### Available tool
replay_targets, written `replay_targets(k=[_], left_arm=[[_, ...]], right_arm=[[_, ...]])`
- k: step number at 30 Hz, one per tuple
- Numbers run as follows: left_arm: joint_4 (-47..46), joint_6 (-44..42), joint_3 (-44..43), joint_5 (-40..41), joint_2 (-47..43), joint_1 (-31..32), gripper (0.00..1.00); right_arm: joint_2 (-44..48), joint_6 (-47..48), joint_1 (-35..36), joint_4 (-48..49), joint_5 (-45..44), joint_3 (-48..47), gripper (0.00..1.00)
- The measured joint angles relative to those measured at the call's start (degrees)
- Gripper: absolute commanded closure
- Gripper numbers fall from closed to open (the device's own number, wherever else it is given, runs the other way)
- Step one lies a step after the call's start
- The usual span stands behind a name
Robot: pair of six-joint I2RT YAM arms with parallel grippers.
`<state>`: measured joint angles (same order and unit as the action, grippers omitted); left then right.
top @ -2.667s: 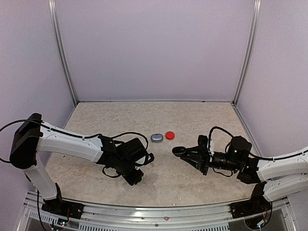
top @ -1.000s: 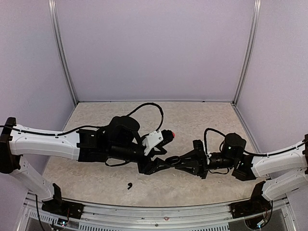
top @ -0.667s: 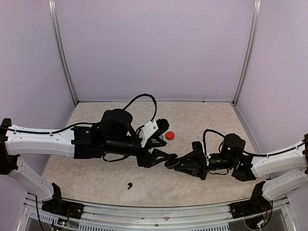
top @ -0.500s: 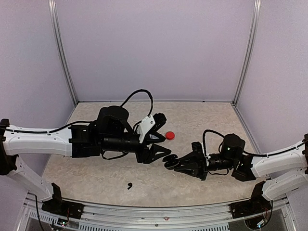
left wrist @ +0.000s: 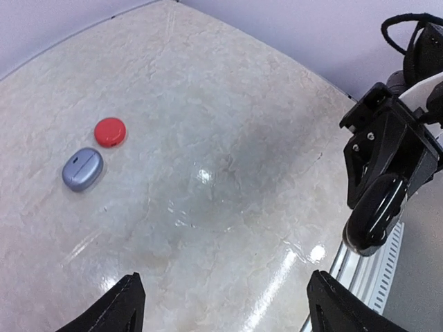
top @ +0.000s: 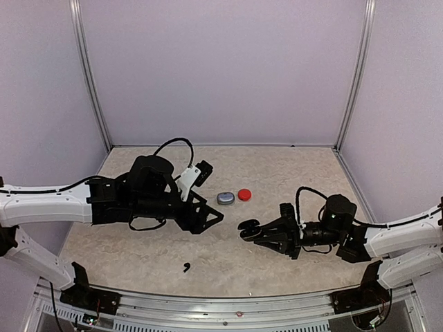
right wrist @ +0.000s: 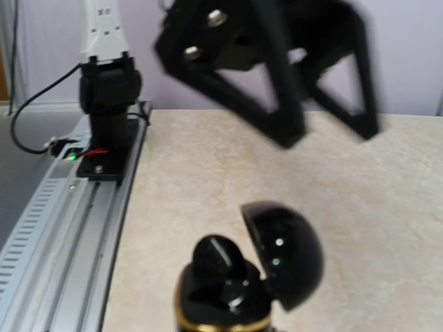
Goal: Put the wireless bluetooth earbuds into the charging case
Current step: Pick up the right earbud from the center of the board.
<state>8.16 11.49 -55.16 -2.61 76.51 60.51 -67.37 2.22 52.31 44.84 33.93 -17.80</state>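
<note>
Right gripper (top: 250, 231) clasping black case (right wrist: 228, 283), black earbud (top: 185, 267) well apart

My left arm reached in from the left, forearm lying low and nearly level, wrist pointing right. My left tool (left wrist: 224, 280) stood wide open, fingers (left wrist: 124, 308) well apart. My right arm reached in from the right, pointing left. My right tool (top: 257, 229) gripped the black charging case (right wrist: 249, 277).
</note>
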Motion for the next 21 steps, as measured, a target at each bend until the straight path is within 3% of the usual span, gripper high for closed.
replay_targets(k=[10, 15, 21], left_arm=[[22.12, 19.34, 3.65, 0.39, 0.37, 0.46, 0.45], [32.44, 21.27, 0.0, 1.29, 8.52, 1.57, 0.51], [37.42, 21.16, -5.11, 1.42, 17.75, 1.84, 0.59]], right_arm=[[0.83, -0.22, -0.7, -1.68, -3.06, 0.22, 1.0], [0.85, -0.2, -0.74, -2.03, -3.69, 0.22, 1.0], [1.2, -0.17, -0.74, -2.71, -4.39, 0.26, 1.0]])
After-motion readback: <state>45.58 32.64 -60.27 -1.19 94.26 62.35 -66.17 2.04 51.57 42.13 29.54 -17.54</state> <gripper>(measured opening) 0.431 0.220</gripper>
